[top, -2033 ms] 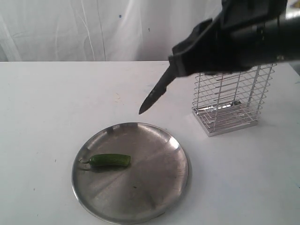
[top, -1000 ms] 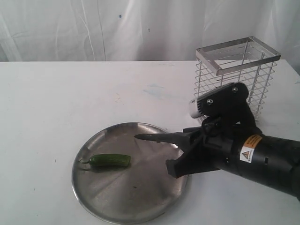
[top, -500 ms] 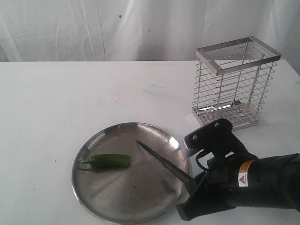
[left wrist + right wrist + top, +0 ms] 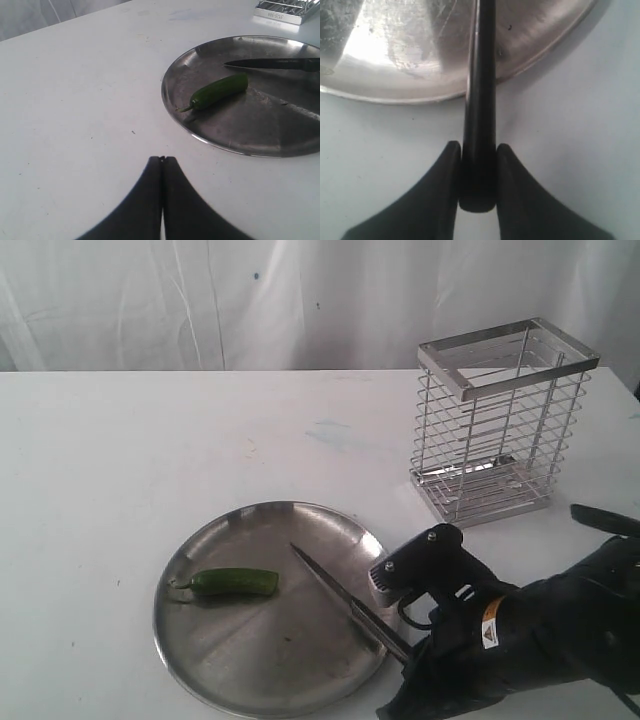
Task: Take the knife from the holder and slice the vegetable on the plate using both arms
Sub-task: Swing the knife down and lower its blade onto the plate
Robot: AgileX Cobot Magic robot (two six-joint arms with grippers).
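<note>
The green vegetable [image 4: 235, 582] lies on the left part of the steel plate [image 4: 250, 655]. My right gripper [image 4: 477, 147] is shut on the black handle of the knife [image 4: 335, 590], off the plate's front-right rim. The dark blade slants low over the plate, and its tip is a short gap right of the vegetable. The wire holder [image 4: 500, 420] stands at the back right. My left gripper [image 4: 162, 159] is shut with nothing in it, over bare table a little way from the plate [image 4: 240, 135]. From there the vegetable [image 4: 220, 91] and the knife [image 4: 270, 63] both show.
The white table [image 4: 120, 460] stretches to the left of and behind the plate. A white curtain [image 4: 200, 300] hangs behind the table. The right arm's black bulk [image 4: 540, 640] fills the front right corner, near the holder's base.
The right arm has swung down from beside the holder to the front right. The knife has dropped from high above the plate to a low slant across it. The vegetable has not moved.
</note>
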